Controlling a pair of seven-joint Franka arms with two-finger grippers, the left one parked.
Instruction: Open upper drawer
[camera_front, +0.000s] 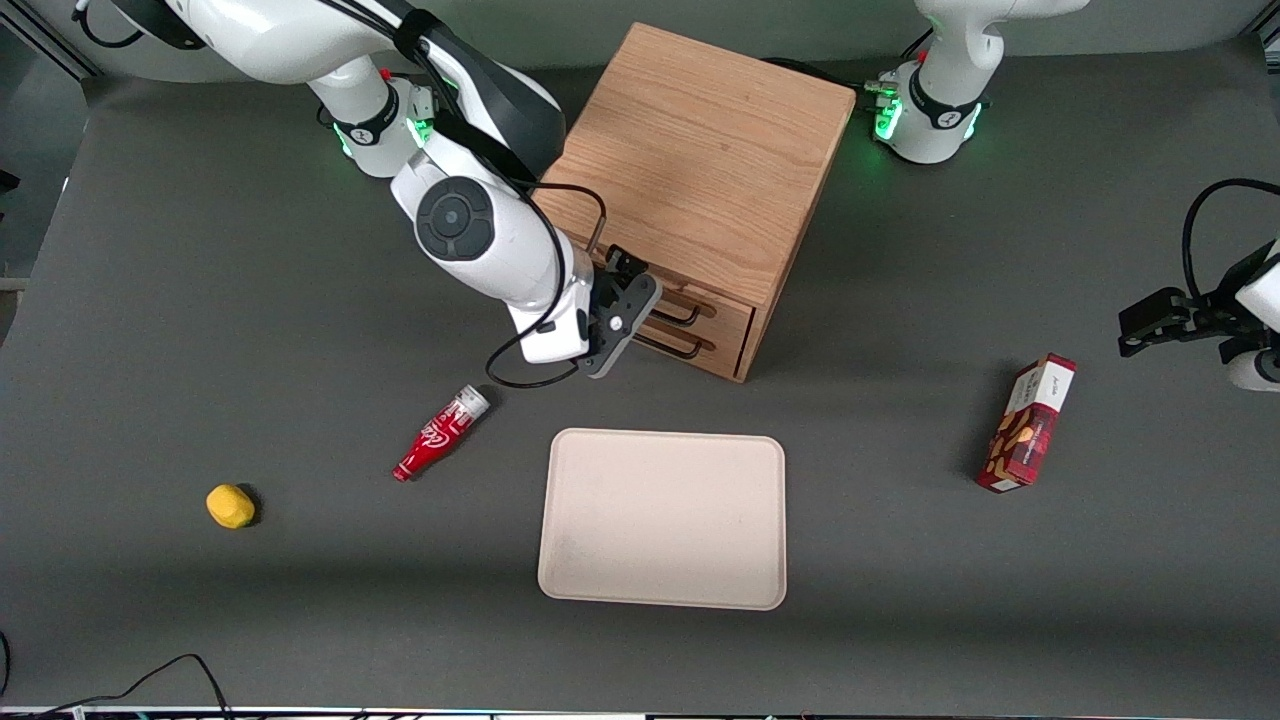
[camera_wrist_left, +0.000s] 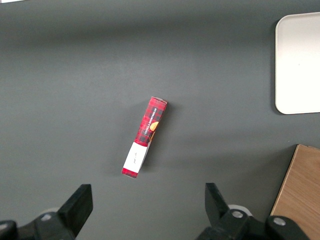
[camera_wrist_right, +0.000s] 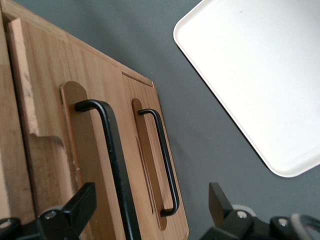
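The upper drawer (camera_wrist_right: 50, 150) is shut, near the cabinet's (camera_front: 700, 160) top, facing the tray (camera_front: 663, 518). My pincer (camera_wrist_right: 152, 210), spread wide, hovers above and in front of its black handle (camera_wrist_right: 112, 155). I'm at the approach step; next I'd advance, clamp, then pull.

We note the upper drawer (camera_front: 712, 303) (camera_wrist_right: 75, 150) of the oak cabinet: light oak front, thin black bar handle (camera_wrist_right: 112, 155), directly above the bottom drawer, apparently shut.

Robot lab bench: Franka arm (camera_front: 480, 230) bolted on grey table (camera_front: 200, 300), gripper (camera_front: 625, 310) by cabinet (camera_front: 700, 170), staged props.
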